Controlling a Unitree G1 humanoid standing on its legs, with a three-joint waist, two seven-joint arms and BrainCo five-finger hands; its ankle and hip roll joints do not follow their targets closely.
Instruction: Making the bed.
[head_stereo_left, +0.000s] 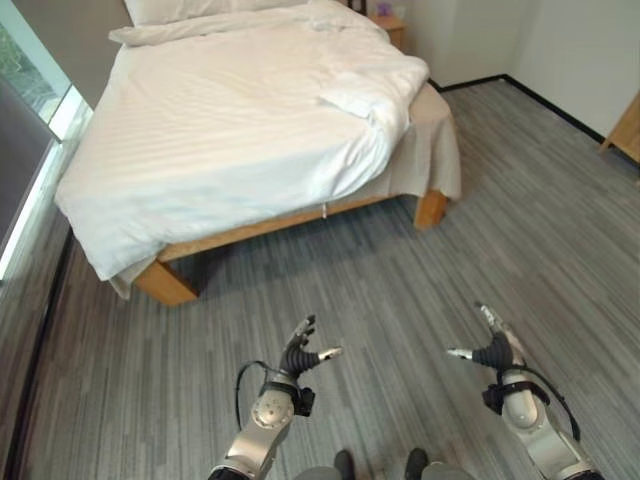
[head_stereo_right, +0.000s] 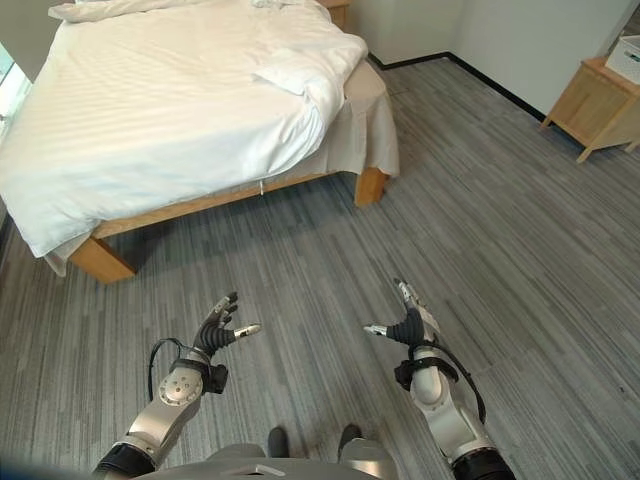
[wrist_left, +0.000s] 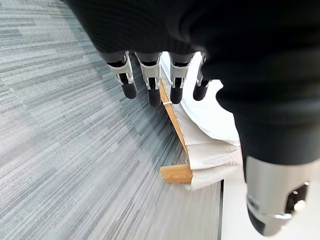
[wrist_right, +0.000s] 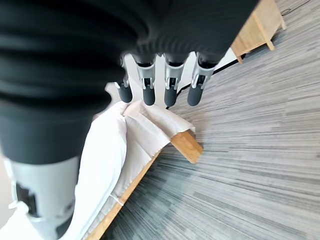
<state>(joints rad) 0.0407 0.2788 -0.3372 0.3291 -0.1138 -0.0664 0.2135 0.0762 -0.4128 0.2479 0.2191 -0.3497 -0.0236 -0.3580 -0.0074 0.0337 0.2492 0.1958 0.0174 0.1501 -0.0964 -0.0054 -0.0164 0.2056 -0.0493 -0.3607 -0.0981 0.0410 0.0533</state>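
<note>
A wooden bed (head_stereo_left: 172, 284) stands ahead, covered by a white duvet (head_stereo_left: 220, 140) that hangs over its near edge. The duvet's right corner (head_stereo_left: 365, 98) is folded back, baring a beige sheet (head_stereo_left: 435, 140) over the foot corner. A pillow (head_stereo_left: 190, 8) lies at the head. My left hand (head_stereo_left: 303, 353) and right hand (head_stereo_left: 494, 345) hover open over the floor, well short of the bed, holding nothing. The left wrist view shows straight fingers (wrist_left: 152, 82) with the bed leg (wrist_left: 176, 173) beyond them; the right wrist view shows fingers (wrist_right: 170, 85) and the bed corner (wrist_right: 187, 145).
Grey striped flooring (head_stereo_left: 400, 270) spreads between me and the bed. A window wall (head_stereo_left: 30, 130) runs along the left. A wooden nightstand (head_stereo_right: 598, 105) stands at the far right, another (head_stereo_left: 392, 28) beside the bed head by the white wall.
</note>
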